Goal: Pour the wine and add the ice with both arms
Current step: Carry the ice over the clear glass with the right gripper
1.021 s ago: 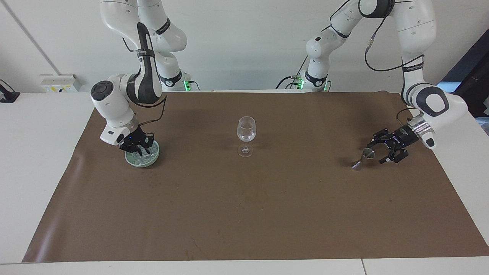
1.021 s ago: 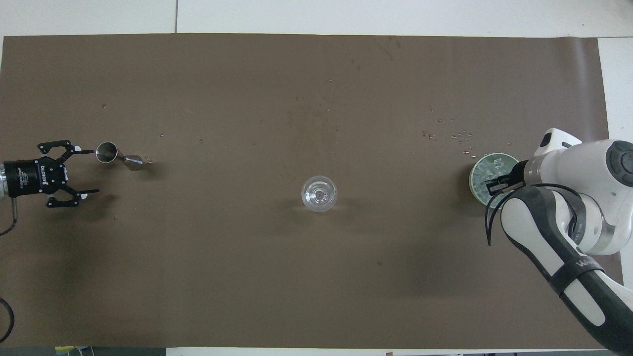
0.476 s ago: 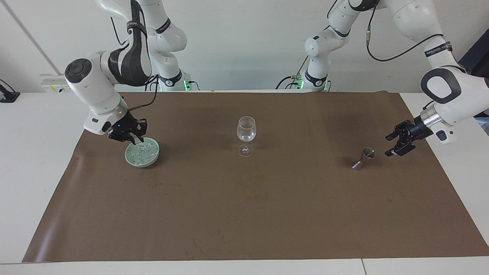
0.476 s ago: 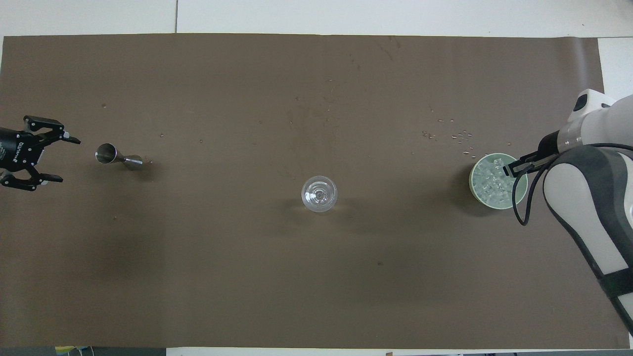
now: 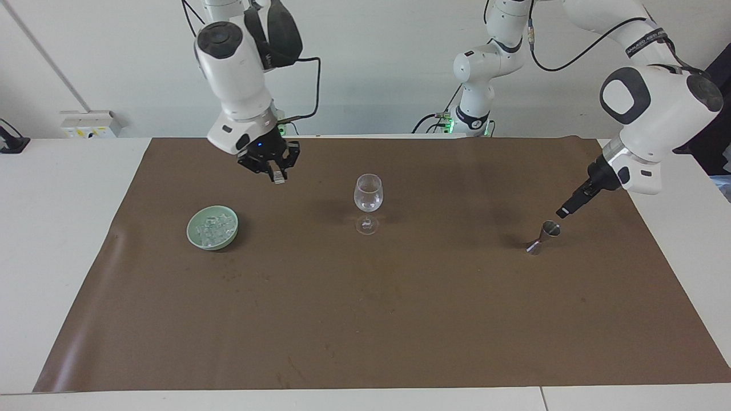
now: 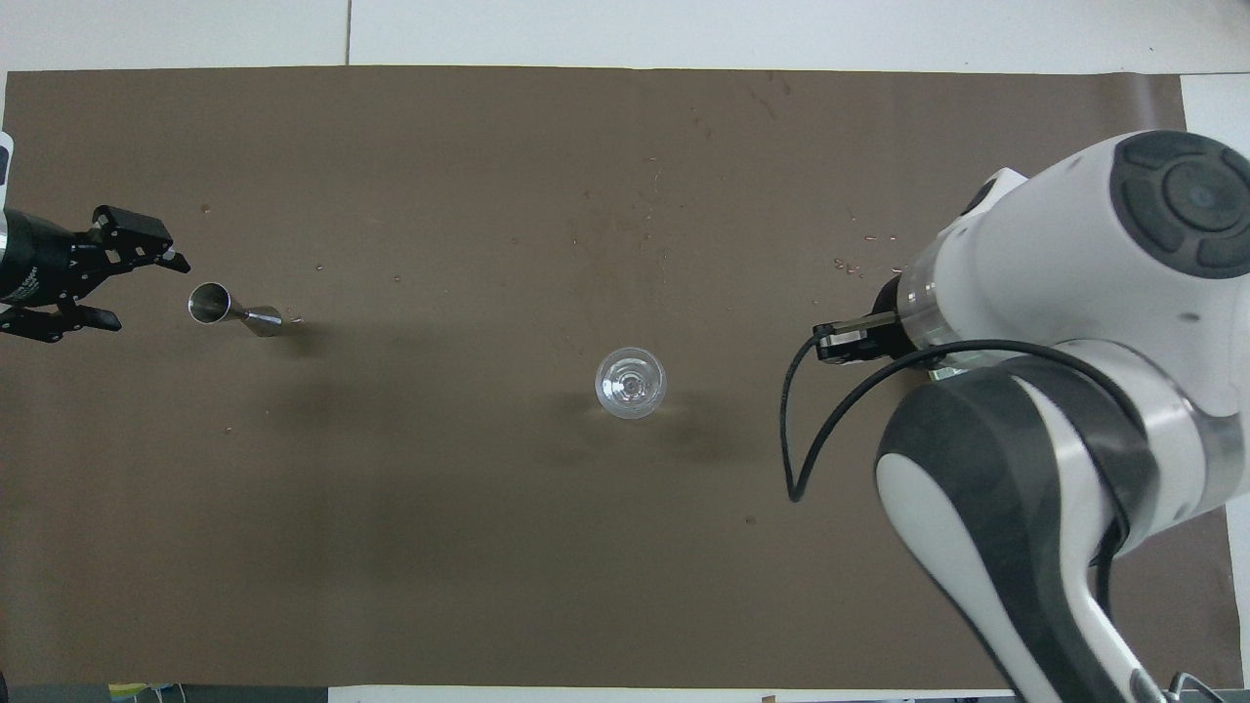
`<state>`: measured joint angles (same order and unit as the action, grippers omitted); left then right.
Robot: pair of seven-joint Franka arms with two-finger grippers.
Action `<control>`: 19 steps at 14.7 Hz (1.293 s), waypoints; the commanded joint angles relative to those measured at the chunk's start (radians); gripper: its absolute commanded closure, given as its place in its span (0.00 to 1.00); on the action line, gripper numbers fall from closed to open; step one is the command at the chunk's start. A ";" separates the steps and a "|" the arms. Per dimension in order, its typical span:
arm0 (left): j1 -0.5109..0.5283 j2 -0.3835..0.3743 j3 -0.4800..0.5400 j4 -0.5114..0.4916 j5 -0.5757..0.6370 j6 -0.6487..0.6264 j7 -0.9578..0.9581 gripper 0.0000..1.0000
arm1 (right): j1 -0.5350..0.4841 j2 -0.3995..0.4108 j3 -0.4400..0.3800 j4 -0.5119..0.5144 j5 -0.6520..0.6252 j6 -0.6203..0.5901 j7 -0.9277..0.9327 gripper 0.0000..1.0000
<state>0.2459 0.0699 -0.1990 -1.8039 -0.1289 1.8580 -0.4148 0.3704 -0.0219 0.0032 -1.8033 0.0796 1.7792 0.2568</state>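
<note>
Hanging clenched over the surface (image 5: 365, 319) toward its robots' edge, pointing straight down: right tool (image 5: 278, 174), pale bit at its tips, ice or not unclear. Lying heaped in the green bowl (image 5: 194, 237) toward the right arm's edge: the ice (image 5: 212, 227). Standing mid-surface: wine glass (image 5: 368, 197). Hovering released, slanting down at the jigger (image 5: 545, 235) near the left arm's edge: left tool (image 6: 151, 291).

Only the glass (image 5: 368, 197), bowl (image 5: 212, 228) and jigger (image 5: 543, 235) are standing well apart, leaving wide lanes between them.
</note>
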 commanded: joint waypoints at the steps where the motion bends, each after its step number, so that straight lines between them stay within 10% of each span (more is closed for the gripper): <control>1: -0.068 -0.061 0.012 -0.026 0.043 -0.019 0.117 0.00 | 0.096 0.028 -0.002 0.053 0.012 0.023 0.146 0.85; 6: -0.134 -0.114 0.024 -0.040 0.054 -0.091 0.284 0.00 | 0.255 0.083 -0.003 0.053 -0.003 0.147 0.334 0.88; 19: -0.284 -0.142 0.173 -0.034 0.104 -0.167 0.384 0.00 | 0.285 0.146 -0.003 0.018 -0.058 0.299 0.338 0.87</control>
<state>-0.0218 -0.0455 -0.0449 -1.8146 -0.0357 1.7119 -0.0590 0.6597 0.1220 0.0037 -1.7793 0.0373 2.0474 0.5838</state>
